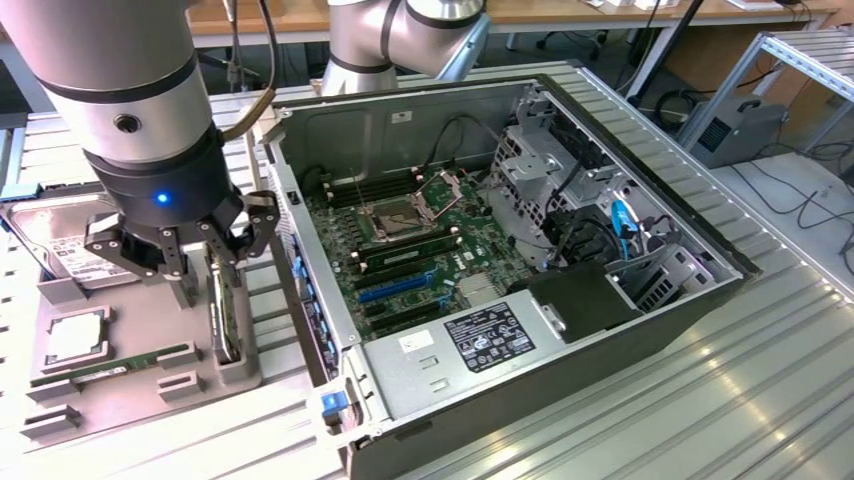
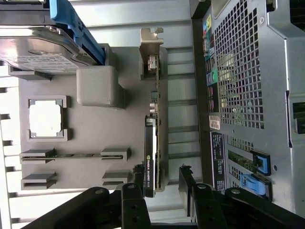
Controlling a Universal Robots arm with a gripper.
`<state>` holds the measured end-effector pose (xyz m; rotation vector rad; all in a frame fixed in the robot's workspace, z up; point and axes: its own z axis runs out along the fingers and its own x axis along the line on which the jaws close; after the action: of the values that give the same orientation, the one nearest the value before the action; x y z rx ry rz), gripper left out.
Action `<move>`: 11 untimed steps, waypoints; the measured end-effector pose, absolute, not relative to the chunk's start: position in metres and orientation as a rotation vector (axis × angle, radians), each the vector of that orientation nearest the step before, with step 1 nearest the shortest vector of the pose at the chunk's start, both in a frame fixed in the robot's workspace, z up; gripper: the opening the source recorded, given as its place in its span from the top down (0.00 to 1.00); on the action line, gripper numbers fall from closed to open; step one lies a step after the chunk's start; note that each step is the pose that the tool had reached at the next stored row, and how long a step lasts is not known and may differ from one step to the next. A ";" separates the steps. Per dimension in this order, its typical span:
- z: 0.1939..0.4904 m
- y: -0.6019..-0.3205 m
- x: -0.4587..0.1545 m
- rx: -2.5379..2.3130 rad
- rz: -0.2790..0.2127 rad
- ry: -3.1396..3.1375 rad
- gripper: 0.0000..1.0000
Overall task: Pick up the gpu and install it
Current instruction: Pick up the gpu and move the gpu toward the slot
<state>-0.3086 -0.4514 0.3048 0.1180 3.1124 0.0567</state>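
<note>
The gpu (image 2: pixel 151 152) is a thin dark card with a silver end bracket. It stands on its edge in a slot of the grey holder tray (image 2: pixel 90 129), beside the computer case. In the exterior view the gpu (image 1: pixel 228 320) sits just under my gripper (image 1: pixel 214 258). The gripper is open and hangs directly above the card. In the wrist view my gripper (image 2: pixel 162 188) has one black finger on each side of the card's near end, and neither finger touches it. Nothing is held.
The open computer case (image 1: pixel 641 300) lies at the exterior view's right of the tray, its motherboard (image 1: pixel 414 255) and blue slots (image 1: pixel 394 287) exposed. On the tray are a hard drive (image 1: pixel 64 255), a processor (image 1: pixel 74 340) and a memory stick (image 1: pixel 114 368). The case wall (image 2: pixel 248 86) stands close beside the card.
</note>
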 end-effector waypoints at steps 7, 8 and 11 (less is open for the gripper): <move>0.303 -0.439 -0.309 0.118 0.055 3.112 0.58; 0.303 -0.438 -0.309 0.118 0.055 3.112 0.58; 0.302 -0.438 -0.309 0.118 0.055 3.112 0.58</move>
<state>-0.3085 -0.4376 0.3018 0.1176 3.1124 0.0548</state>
